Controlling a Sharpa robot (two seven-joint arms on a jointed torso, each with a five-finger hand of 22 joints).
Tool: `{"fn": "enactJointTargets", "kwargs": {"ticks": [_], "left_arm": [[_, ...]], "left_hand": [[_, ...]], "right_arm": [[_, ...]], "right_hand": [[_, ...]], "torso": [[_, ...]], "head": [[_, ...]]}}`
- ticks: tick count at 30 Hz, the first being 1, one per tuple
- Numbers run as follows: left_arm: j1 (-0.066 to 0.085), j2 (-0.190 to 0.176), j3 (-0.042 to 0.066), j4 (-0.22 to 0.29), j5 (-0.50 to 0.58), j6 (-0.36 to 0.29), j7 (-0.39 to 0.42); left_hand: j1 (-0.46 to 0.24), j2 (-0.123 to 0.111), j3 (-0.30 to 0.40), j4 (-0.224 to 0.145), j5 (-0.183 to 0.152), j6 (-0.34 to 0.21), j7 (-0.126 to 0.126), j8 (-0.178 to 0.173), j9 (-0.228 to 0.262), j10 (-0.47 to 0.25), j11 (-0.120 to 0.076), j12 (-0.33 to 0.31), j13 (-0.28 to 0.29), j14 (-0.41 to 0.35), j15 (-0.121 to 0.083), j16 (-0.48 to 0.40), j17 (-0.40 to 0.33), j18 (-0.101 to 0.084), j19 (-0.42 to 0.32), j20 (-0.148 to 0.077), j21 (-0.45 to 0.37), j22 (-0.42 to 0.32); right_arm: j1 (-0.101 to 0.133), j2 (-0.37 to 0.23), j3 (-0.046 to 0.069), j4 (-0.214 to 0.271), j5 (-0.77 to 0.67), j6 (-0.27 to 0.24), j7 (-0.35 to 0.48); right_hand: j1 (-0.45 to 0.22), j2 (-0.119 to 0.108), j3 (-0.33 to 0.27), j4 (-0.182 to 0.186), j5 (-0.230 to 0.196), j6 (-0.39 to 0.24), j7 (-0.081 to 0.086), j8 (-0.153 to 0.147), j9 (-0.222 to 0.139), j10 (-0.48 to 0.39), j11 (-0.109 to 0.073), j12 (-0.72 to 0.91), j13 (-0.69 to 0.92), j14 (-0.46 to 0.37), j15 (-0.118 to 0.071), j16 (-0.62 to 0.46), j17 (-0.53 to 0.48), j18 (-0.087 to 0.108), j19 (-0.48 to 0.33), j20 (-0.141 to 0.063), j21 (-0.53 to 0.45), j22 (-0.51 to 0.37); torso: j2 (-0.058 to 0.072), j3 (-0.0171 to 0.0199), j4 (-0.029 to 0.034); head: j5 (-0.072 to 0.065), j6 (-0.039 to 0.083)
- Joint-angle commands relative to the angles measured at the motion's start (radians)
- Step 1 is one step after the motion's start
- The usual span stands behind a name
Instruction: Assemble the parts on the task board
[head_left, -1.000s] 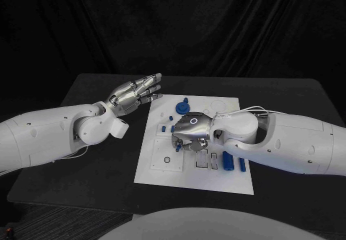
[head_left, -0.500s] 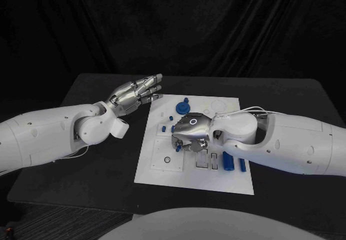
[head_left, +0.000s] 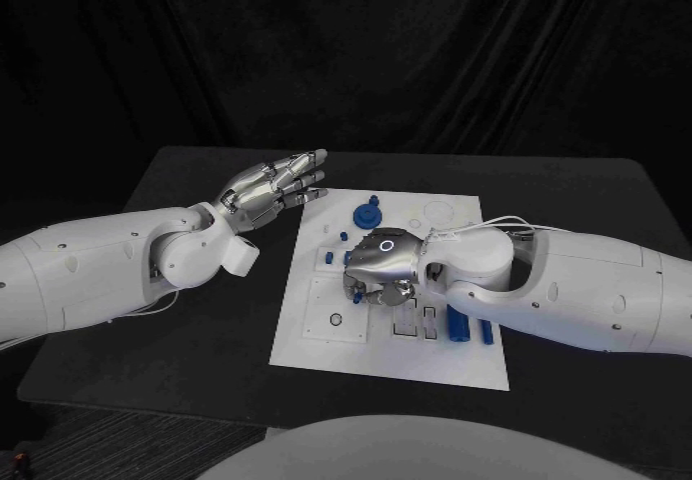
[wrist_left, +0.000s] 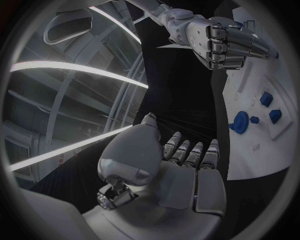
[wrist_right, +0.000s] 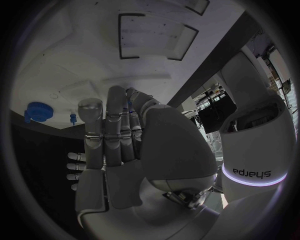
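Note:
The white task board (head_left: 329, 340) lies in the middle of the black table. My right hand (head_left: 382, 262) hovers low over the board's centre, palm down, its fingers (head_left: 378, 291) curled above the board. A speck of blue shows between its fingers (wrist_right: 115, 115) in the right wrist view, and I cannot tell whether a part is pinched there. My left hand (head_left: 274, 185) is raised off the board's far left corner, fingers straight and apart, holding nothing. A round blue part (head_left: 366, 213) sits at the board's far side, and two long blue parts (head_left: 456, 322) lie beside my right forearm.
Small blue parts (head_left: 329, 257) stand on the board left of my right hand. The left wrist view shows the round blue part (wrist_left: 240, 121) and two small blue blocks (wrist_left: 266, 98) on the board. Bare black table (head_left: 202, 330) surrounds the board.

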Motion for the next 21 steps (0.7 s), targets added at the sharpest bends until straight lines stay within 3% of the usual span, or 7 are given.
{"fn": "enactJointTargets", "kwargs": {"ticks": [1,14,15,18,21], "left_arm": [[-0.002,0.001,0.001,0.0,-0.001,0.024,0.012],[-0.003,0.002,0.001,-0.002,-0.001,0.03,0.007],[-0.003,0.002,0.001,-0.002,-0.001,0.031,0.007],[-0.003,0.002,0.001,-0.002,-0.001,0.031,0.006],[-0.003,0.002,0.001,-0.002,-0.001,0.032,0.005]], "left_hand": [[-0.006,0.009,-0.004,0.001,-0.007,0.002,0.007,0.007,0.001,-0.001,-0.006,0.006,0.001,-0.001,0.002,0.006,0.001,-0.009,0.009,-0.001,0.004,0.001],[-0.008,0.012,-0.005,0.0,-0.006,0.019,0.02,0.014,0.003,0.0,-0.011,0.008,0.001,-0.001,0.002,0.006,0.001,-0.011,0.01,-0.002,0.004,0.001],[-0.008,0.012,-0.005,0.0,-0.006,0.019,0.02,0.014,0.003,0.0,-0.011,0.008,0.001,-0.001,0.002,0.006,0.001,-0.011,0.01,-0.002,0.004,0.001],[-0.008,0.012,-0.005,0.0,-0.006,0.021,0.021,0.014,0.003,0.0,-0.011,0.008,0.001,-0.001,0.002,0.006,0.001,-0.011,0.01,-0.002,0.004,0.001],[-0.008,0.012,-0.005,-0.001,-0.005,0.025,0.023,0.016,0.004,0.001,-0.011,0.009,0.001,0.0,0.002,0.006,0.001,-0.011,0.01,-0.001,0.004,0.001]], "right_arm": [[-0.004,0.002,0.0,-0.001,-0.008,0.01,-0.024],[-0.009,0.007,0.0,-0.006,-0.008,0.02,-0.025],[-0.01,0.007,0.0,-0.006,-0.008,0.022,-0.026],[-0.01,0.007,0.0,-0.007,-0.008,0.026,-0.029],[-0.01,0.005,0.0,-0.007,-0.008,0.026,-0.036]], "right_hand": [[-0.011,-0.001,0.001,0.003,0.006,0.009,0.013,-0.001,-0.001,0.002,0.005,-0.002,0.0,-0.007,-0.001,-0.004,-0.002,-0.01,-0.004,0.004,-0.005,-0.002],[-0.03,-0.011,-0.002,0.013,-0.003,-0.047,0.02,-0.04,-0.018,-0.049,0.017,-0.019,0.0,-0.03,0.002,-0.014,-0.005,-0.002,-0.03,0.008,-0.059,-0.018],[-0.04,-0.016,-0.004,0.018,-0.009,-0.08,0.006,-0.045,-0.026,-0.067,0.02,-0.024,-0.001,-0.035,-0.003,-0.014,-0.005,0.001,-0.034,0.006,-0.067,-0.019],[-0.059,-0.024,-0.011,0.03,-0.021,-0.119,0.004,-0.045,-0.036,-0.092,0.024,-0.029,-0.001,-0.039,-0.004,-0.013,-0.003,0.002,-0.038,0.004,-0.08,-0.021],[-0.073,-0.031,-0.016,0.038,-0.031,-0.159,-0.016,-0.044,-0.046,-0.124,0.029,-0.035,0.0,-0.046,-0.001,-0.012,-0.002,0.003,-0.044,0.006,-0.097,-0.025]], "torso": [[0.0,0.0005,-0.0002],[-0.001,0.0003,-0.0001],[-0.001,0.0002,-0.0001],[0.0,0.0004,0.0003],[0.0,0.0006,0.0004]], "head": [[0.0,0.0],[-0.001,0.0],[-0.001,0.0],[-0.002,0.0],[-0.001,0.0]]}}
